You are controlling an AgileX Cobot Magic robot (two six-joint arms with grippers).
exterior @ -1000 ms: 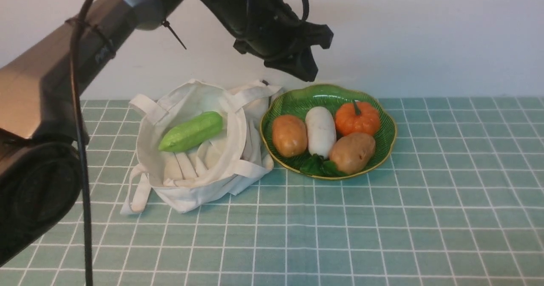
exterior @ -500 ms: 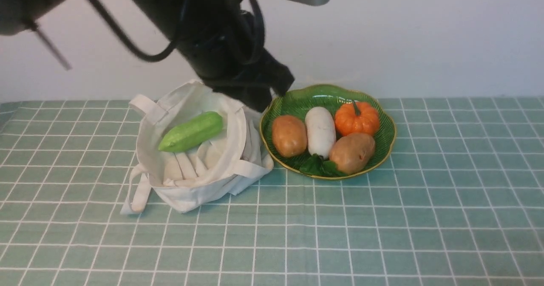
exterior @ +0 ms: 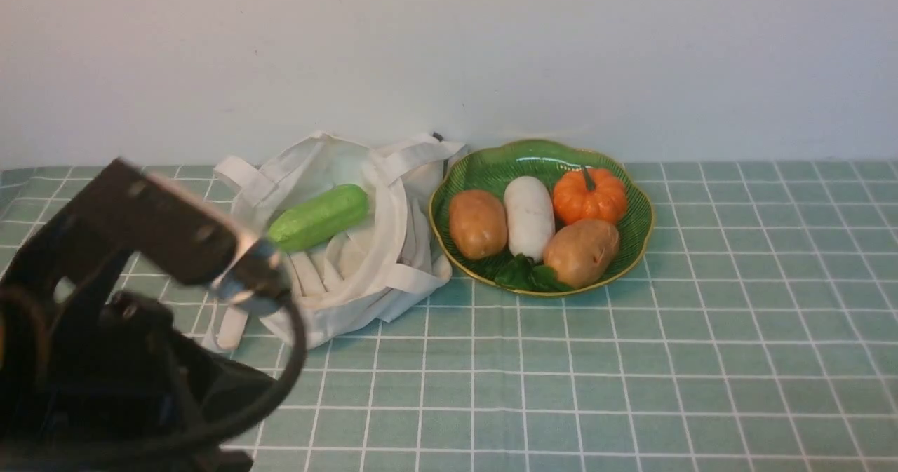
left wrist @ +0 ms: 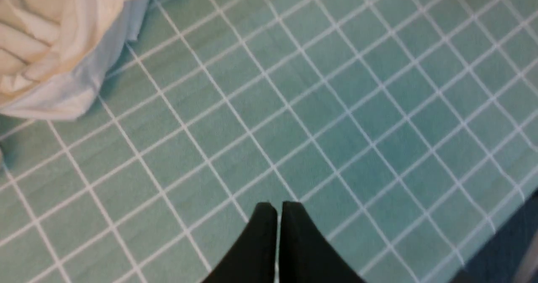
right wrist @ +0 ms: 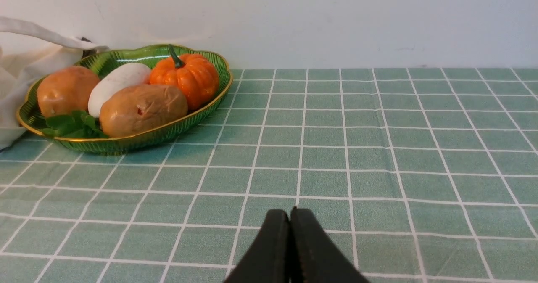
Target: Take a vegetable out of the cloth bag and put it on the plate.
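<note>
Potato (exterior: 581, 251), the tan-brown one with a few reddish specks, already lies on the green leaf plate (exterior: 534, 158), on its near right side. It touches the white radish (exterior: 530, 216) on its left and the green leaves (exterior: 523, 274) at its near left, and the small orange pumpkin (exterior: 589, 195) sits just behind it. A second, more orange potato (exterior: 477, 223) lies on the left of the plate, beyond the radish.

Left of the plate and pressing against its rim, the cloth bag (exterior: 414, 226) lies slumped open with only a cucumber (exterior: 319, 216) showing in it.

Both grippers are closed on nothing. The left gripper (left wrist: 278, 205) has its fingers pressed together over the bare checked tablecloth (exterior: 631, 360), near the bag's corner. The right gripper (right wrist: 289, 211) is likewise pinched together, low over the cloth, well to the right of the plate and nearer than it. The left arm (exterior: 126, 304) sits low at the near left.

Judged by its look, the potato is firm and will not give under the pads. Its skin looks slightly glossy, so it could slip or roll. I cannot tell its weight. If it had to be lifted again, the safest hold would be across its short width at the middle, coming from above, because its neighbours crowd the left and far sides. By the layout, the placing looks done.
</note>
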